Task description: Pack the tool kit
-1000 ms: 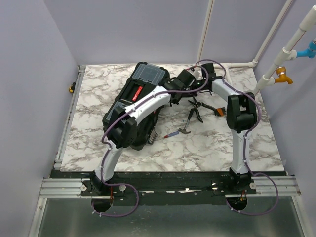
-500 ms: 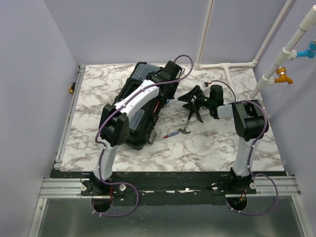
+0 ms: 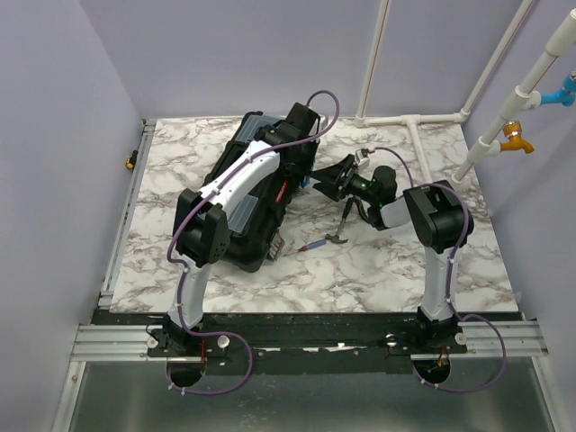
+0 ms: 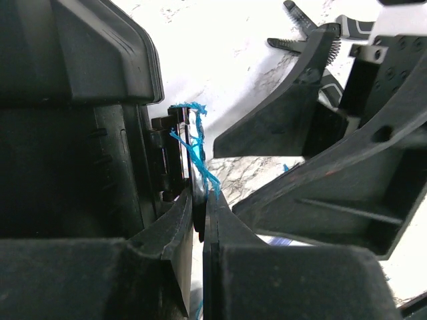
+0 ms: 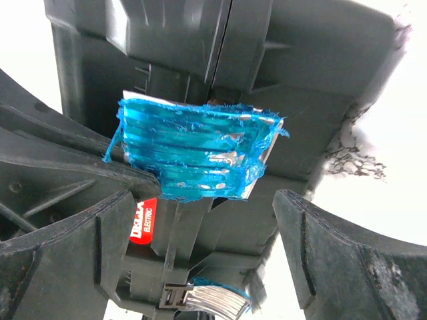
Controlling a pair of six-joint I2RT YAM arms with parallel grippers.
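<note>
Black toolbox [image 3: 259,232] lies angled, left of centre on the marble table [image 3: 171,261]. Left gripper [image 4: 199,200] is pinched narrow at its right edge. Right gripper [image 5: 203,213] faces the teal latch [image 5: 197,157] with jaws wide, gripping nothing. Screwdriver [image 3: 312,245] and hammer [image 3: 340,236] lie loose beside the box, so likely unlatching — next, hook the latch. A second ago the right arm arched high at the far end.

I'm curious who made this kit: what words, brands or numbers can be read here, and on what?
"ELECTRIC": white letters on a red label on the black toolbox, in the right wrist view.
Larger word beside it: partly cut off, not readable.
Overhead and left wrist views: nothing readable.
</note>
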